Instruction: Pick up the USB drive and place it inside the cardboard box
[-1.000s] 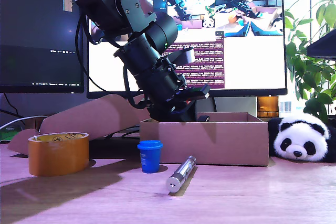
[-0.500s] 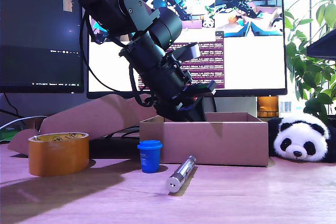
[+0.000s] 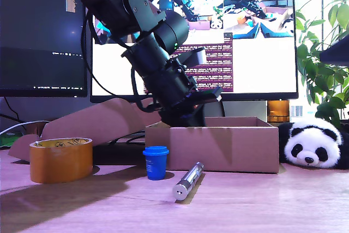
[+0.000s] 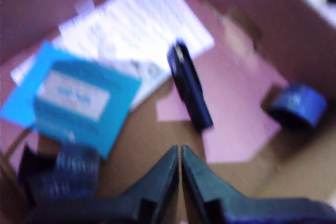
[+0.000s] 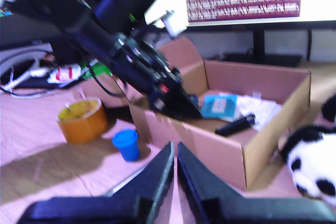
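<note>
USB drive (image 4: 190,87) lies inside box (image 3: 218,148) w/ papers (task looks done); my first gripper (image 4: 180,153) is closed, empty, above it.

I work in an office or lab: two large computer monitors (image 3: 218,36) stand behind a pale wooden bench (image 3: 262,200) beside a leafy green potted plant (image 3: 324,53).

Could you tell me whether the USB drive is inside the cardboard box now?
Inside: the USB drive lies on the cardboard box floor, free of my first gripper.
</note>
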You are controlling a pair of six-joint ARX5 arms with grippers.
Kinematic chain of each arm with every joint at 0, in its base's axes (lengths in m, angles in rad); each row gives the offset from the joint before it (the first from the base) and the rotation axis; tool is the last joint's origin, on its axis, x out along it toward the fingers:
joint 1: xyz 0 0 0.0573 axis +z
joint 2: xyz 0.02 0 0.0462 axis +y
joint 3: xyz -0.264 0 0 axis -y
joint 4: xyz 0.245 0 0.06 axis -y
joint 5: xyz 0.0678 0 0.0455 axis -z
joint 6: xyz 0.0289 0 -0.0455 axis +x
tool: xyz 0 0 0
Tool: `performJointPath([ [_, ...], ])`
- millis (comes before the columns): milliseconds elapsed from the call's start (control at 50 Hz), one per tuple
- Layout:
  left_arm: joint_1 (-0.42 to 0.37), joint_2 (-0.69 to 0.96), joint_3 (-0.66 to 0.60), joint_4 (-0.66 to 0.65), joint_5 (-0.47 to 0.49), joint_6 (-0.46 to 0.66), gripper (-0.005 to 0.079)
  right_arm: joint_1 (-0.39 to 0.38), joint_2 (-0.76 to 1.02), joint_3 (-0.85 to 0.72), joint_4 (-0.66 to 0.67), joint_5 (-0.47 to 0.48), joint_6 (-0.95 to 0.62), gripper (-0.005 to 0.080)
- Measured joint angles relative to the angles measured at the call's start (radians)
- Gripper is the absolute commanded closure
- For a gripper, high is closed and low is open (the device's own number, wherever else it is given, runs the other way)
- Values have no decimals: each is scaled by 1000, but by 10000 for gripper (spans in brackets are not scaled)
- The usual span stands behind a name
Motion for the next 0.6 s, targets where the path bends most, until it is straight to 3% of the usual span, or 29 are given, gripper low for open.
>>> performJointPath([
  [460,-62,-328,-3,-55,-28,0,764,0,0,0,-23,43,-55,765],
  [600,-69,-412,-85,-9,-37,0,764,-1,0,0,-22,53,-79,765],
])
